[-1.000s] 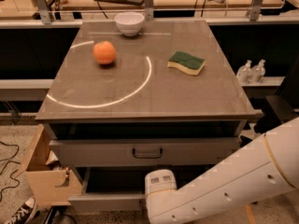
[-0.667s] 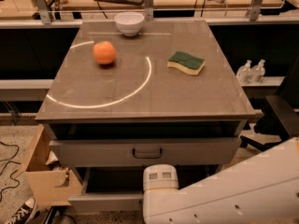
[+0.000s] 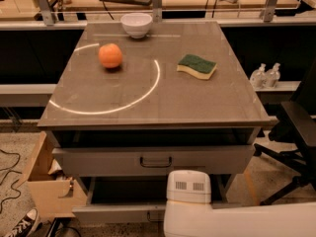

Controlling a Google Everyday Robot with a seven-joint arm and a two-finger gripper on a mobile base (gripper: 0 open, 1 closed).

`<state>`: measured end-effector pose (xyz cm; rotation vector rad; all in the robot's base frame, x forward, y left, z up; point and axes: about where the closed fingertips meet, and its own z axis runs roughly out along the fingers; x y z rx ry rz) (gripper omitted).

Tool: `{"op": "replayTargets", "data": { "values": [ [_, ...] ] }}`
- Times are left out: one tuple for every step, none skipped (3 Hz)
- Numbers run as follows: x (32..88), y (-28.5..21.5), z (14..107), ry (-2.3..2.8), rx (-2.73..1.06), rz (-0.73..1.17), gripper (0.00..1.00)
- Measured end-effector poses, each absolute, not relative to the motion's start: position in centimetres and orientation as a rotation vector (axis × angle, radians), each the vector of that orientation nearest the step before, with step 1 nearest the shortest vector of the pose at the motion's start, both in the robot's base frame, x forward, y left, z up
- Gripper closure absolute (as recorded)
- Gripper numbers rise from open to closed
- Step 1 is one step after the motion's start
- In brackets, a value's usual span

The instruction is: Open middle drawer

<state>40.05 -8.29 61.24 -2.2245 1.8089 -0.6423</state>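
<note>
One second back my arm slanted up the right side; now it lies flat along the bottom edge, leaving open floor beside the chair. My gripper's fingers are out of sight, their grip impossible to tell. Just beyond, the middle drawer fronts me under the tabletop edge; sponge, orange and bowl are unmoved.

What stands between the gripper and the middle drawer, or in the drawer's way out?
The gripper's fingers are not in view; only its white housing shows, low in front of the cabinet, just below the middle drawer. The drawer's handle is uncovered and nothing visible stands before its front except that housing, below it.
</note>
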Motion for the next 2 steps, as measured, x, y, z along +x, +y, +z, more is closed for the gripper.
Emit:
{"op": "replayTargets", "data": {
  "values": [
    [40.1, -10.7, 61.3, 1.796, -2.134, -0.631, 1.0],
    [40.3, -12.4, 60.4, 1.756, -2.041, -0.565, 1.0]
  ]
}}
